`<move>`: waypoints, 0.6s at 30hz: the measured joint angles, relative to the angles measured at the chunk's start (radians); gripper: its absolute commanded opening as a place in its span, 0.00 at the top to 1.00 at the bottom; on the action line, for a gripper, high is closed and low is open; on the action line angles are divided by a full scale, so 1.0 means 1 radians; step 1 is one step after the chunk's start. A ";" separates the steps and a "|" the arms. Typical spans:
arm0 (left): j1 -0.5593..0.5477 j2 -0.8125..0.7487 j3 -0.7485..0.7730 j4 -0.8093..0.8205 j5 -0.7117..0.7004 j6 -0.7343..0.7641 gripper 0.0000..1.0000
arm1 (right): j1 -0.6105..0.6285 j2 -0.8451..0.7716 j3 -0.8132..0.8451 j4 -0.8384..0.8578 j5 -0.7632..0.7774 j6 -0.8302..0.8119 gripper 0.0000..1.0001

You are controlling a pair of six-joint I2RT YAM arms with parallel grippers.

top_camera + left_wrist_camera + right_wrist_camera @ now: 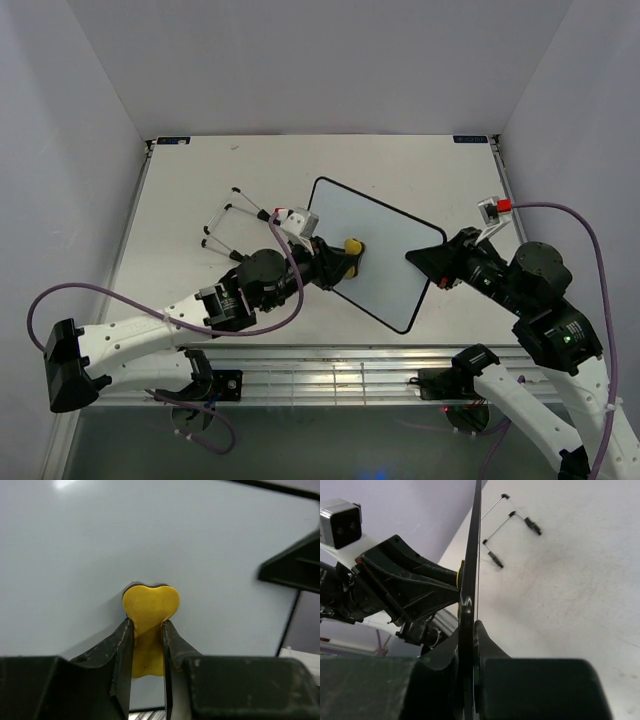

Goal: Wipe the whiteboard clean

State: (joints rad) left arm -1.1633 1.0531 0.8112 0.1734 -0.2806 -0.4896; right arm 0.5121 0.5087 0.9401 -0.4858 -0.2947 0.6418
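Right gripper (470, 630) pinched shut on the whiteboard (385, 240) rim, board tilted up, edge-on to those fingers. Left gripper (146, 627) clamps the yellow eraser (150, 600). Board face sits dead ahead of its tips, touching, with the long axis running across toward the right fingers. No writing visible. Near-left corner hidden under the left wrist.

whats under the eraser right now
The eraser, pinched in the left gripper, lies against the whiteboard. Around it the board looks plain white. The patch right beneath it is covered, so any marks there can't be seen.
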 measured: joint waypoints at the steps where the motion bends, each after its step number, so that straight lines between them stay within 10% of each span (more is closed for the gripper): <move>1: 0.017 0.000 0.002 -0.028 0.006 -0.016 1.00 | 0.005 0.009 0.029 -0.031 0.029 -0.024 0.92; 9: 0.392 0.007 0.022 -0.349 0.019 -0.148 1.00 | 0.011 -0.042 0.098 -0.056 0.320 -0.160 0.92; 18: 0.440 0.069 -0.003 -0.461 0.020 -0.224 0.89 | 0.013 -0.018 0.190 -0.109 0.396 -0.276 0.92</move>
State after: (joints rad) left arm -0.7231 1.1221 0.8078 -0.2878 -0.2607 -0.7139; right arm 0.5251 0.4904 1.1297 -0.5953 0.1013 0.3656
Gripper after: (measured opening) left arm 0.325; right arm 0.081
